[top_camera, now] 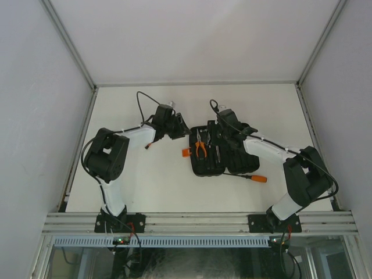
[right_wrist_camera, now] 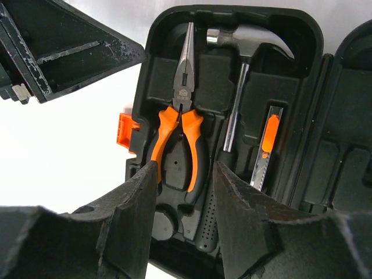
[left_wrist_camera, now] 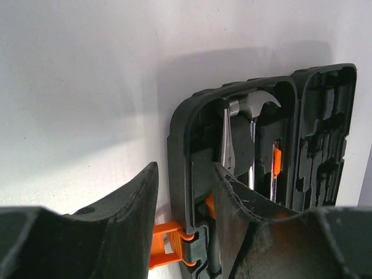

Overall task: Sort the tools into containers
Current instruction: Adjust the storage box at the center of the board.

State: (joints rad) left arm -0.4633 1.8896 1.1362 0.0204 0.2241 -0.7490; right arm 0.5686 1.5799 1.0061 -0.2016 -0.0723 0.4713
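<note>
The black tool case (top_camera: 232,160) lies open mid-table, with its orange latch (top_camera: 186,153) on the left. In its left half sit the orange-handled pliers (right_wrist_camera: 181,125), the hammer (right_wrist_camera: 239,87) and a thin steel tool with an orange slider (right_wrist_camera: 266,142). My right gripper (right_wrist_camera: 185,180) is open and empty, low over the pliers' handles and the hammer's grip. My left gripper (left_wrist_camera: 185,192) is open and straddles the case's left wall (left_wrist_camera: 180,151) just above the latch (left_wrist_camera: 165,244); one finger is outside, one inside. An orange-handled screwdriver (top_camera: 256,178) lies on the table beside the case's near right corner.
The case's right half (right_wrist_camera: 349,157) holds empty moulded slots. The left gripper's body (right_wrist_camera: 58,52) shows close to the case's far left corner. White walls enclose the table on three sides (top_camera: 197,40). Cables trail behind both wrists.
</note>
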